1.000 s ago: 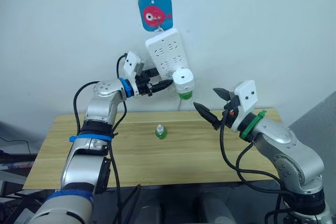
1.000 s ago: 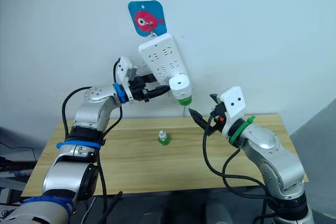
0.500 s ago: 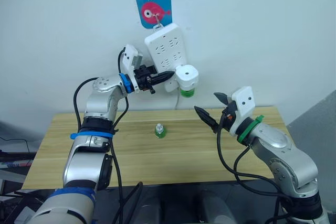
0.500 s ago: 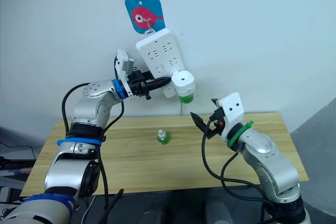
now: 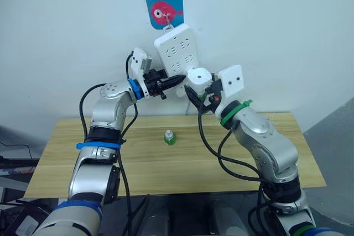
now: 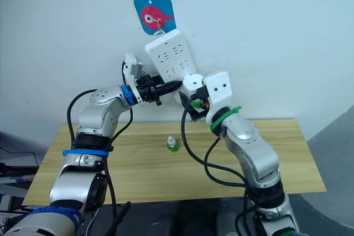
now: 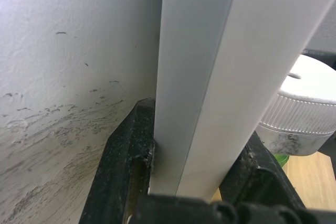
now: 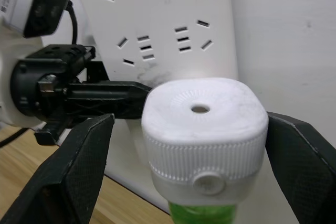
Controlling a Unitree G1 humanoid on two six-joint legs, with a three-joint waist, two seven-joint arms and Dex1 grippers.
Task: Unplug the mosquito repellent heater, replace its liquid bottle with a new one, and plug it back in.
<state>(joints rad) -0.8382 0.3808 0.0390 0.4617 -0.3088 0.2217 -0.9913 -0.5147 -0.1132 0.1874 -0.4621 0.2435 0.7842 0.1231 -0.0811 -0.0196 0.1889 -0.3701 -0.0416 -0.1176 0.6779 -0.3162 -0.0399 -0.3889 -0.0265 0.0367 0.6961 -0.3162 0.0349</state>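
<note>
Heater sits plugged into the power strip, which my left end effector clamps; my right end effector straddles it, open. Unplugging and swapping in the capped bottle on the worktop remain

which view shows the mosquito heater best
The right wrist view: the mosquito repellent heater sits centred between the right gripper's open fingers, face and green bottle visible. The eye views show it small; the left wrist view catches only part of it.
</note>
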